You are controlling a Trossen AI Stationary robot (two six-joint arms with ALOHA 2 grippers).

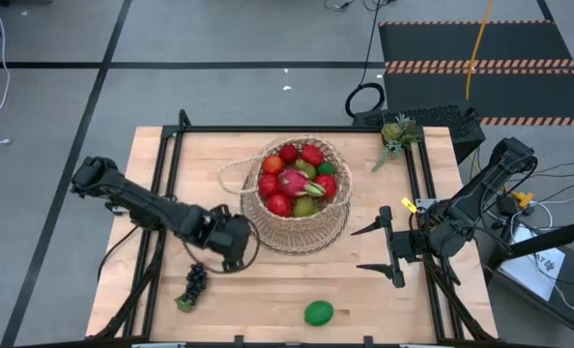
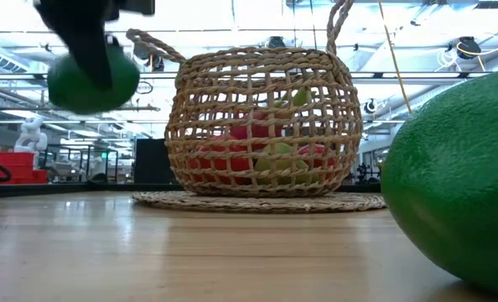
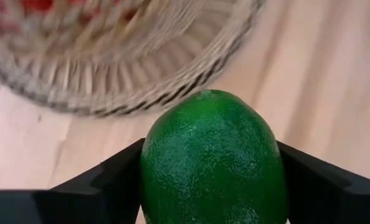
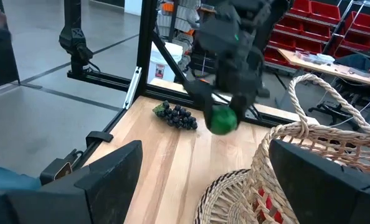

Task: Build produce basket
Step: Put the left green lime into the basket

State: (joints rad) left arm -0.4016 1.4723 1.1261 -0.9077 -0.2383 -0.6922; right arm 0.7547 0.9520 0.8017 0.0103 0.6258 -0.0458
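The round woven basket (image 1: 297, 227) stands mid-table on its flat base and holds red fruits, green pears and a pink dragon fruit (image 1: 293, 181). My left gripper (image 1: 231, 244) hangs just off the basket's near-left side, shut on a green lime (image 3: 213, 158), which also shows in the low view (image 2: 94, 80). Dark grapes (image 1: 195, 283) lie on the table near the front left. A second lime (image 1: 318, 312) rests by the front edge. My right gripper (image 1: 388, 249) waits open to the right of the basket, holding nothing. My left gripper pinches the lime between its two fingers, one on each opposite side (image 3: 149, 155). The fingers (image 3: 113, 174) come from above, pointing steeply down. The lime (image 4: 222, 119) hangs below the gripper, lifted clear of the table, beside the basket's wall.
A leafy green piece (image 1: 397, 130) sits on the black frame at the table's far right corner. The black frame rails (image 1: 176, 164) run along the table's sides. Bare wood shows between the grapes and the second lime.
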